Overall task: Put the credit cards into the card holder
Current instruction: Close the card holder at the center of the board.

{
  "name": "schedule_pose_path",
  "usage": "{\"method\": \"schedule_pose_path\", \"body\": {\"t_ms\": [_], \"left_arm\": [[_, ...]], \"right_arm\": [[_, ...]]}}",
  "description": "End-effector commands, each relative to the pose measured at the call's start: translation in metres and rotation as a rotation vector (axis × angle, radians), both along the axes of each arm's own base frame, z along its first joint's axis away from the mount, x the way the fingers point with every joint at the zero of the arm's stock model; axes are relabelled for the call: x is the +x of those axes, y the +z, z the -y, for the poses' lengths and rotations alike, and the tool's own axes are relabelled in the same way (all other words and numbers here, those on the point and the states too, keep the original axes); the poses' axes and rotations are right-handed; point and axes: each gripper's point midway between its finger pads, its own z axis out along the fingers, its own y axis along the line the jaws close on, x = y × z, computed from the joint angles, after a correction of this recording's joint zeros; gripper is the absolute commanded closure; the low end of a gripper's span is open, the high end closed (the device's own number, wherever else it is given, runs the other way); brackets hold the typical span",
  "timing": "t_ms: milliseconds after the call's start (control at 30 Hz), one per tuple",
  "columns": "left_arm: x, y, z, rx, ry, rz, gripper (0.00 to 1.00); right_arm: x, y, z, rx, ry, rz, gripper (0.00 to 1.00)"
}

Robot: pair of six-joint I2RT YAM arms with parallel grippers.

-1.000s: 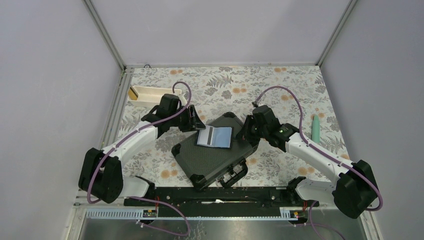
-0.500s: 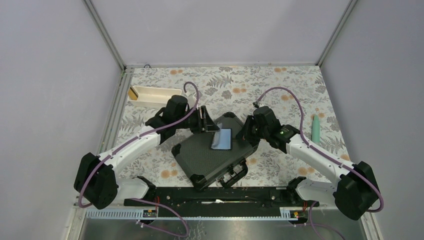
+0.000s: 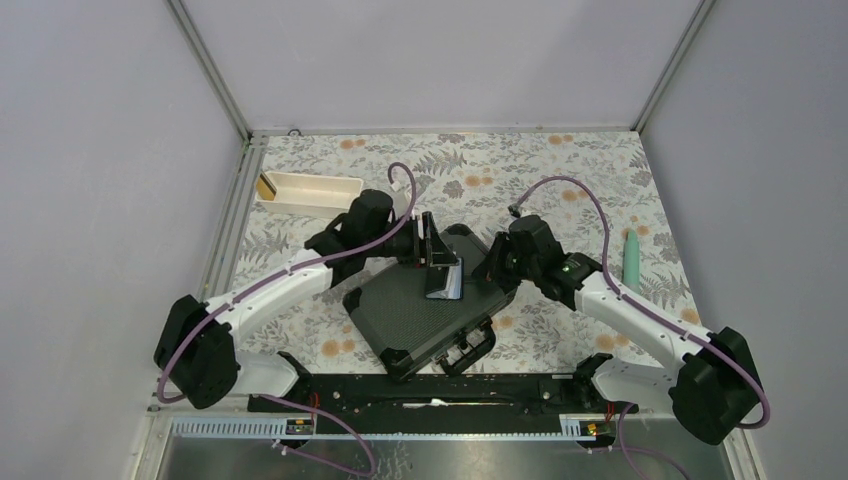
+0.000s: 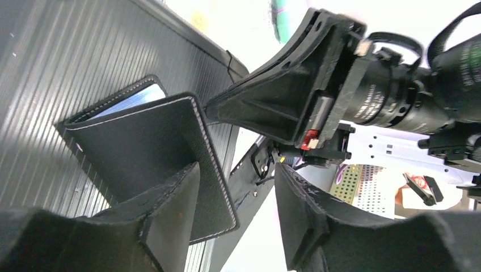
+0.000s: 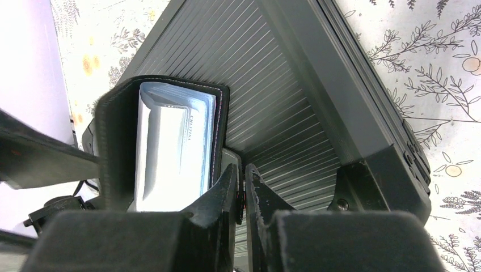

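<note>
- The holder (image 3: 443,282) lies on the case (image 3: 400,315), half folded, between the two grippers.
- It sits just ahead of the right gripper (image 5: 243,170), whose fingers are pressed almost together at its near edge, and they seem to pinch the cover there.
- The left gripper (image 4: 237,170) stands spread. The holder's black outer flap leans across its lower left finger (image 4: 170,221), and its edge reaches into the gap between the fingers.
- Only the right wrist view looks into the holder (image 5: 170,141): we see pale grey-blue sleeves inside, one with a line of small print.
- Only the left wrist view shows the holder's stitched back (image 4: 142,141), with a sliver of the pale inside at its far edge.
- From above we get the layout alone: both arms reach inward over the case. The left forearm is stretched long and the right is bent at the elbow.
- From above, the holder is a dark wedge with a thin pale strip.
- We cannot tell whether a card sits in the sleeves, because they are washed out and partly behind the right fingers.
- The thin slit between the right fingers is too dark to show exactly what it grips.
- Far behind the left gripper, a tray (image 3: 305,190) lies on the floral cloth.
</note>
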Motion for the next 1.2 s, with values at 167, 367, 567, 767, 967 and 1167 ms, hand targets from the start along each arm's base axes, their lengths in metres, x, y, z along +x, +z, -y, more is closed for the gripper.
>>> {"method": "schedule_pose_path", "body": {"t_ms": [167, 367, 567, 767, 967, 1167], "left_arm": [[0.019, 0.054, -0.034, 0.016, 0.166, 0.211, 0.44], [0.041, 0.015, -0.09, 0.084, 0.44, 0.147, 0.45], [0.051, 0.001, -0.133, 0.195, 0.571, 0.172, 0.42], [0.069, -0.042, -0.182, 0.327, 0.675, 0.097, 0.43], [0.08, -0.063, -0.183, 0.411, 0.625, 0.058, 0.45], [0.081, -0.078, -0.172, 0.438, 0.523, 0.028, 0.46]], "right_arm": [[0.001, 0.013, 0.002, 0.03, -0.02, 0.041, 1.0], [0.001, 0.015, 0.002, 0.033, -0.017, 0.043, 1.0], [0.0, 0.014, 0.002, 0.031, -0.015, 0.04, 1.0], [-0.001, 0.014, 0.003, 0.032, -0.015, 0.04, 1.0], [-0.001, 0.015, 0.003, 0.034, -0.017, 0.043, 1.0], [-0.001, 0.016, 0.003, 0.036, -0.016, 0.045, 1.0]]}}
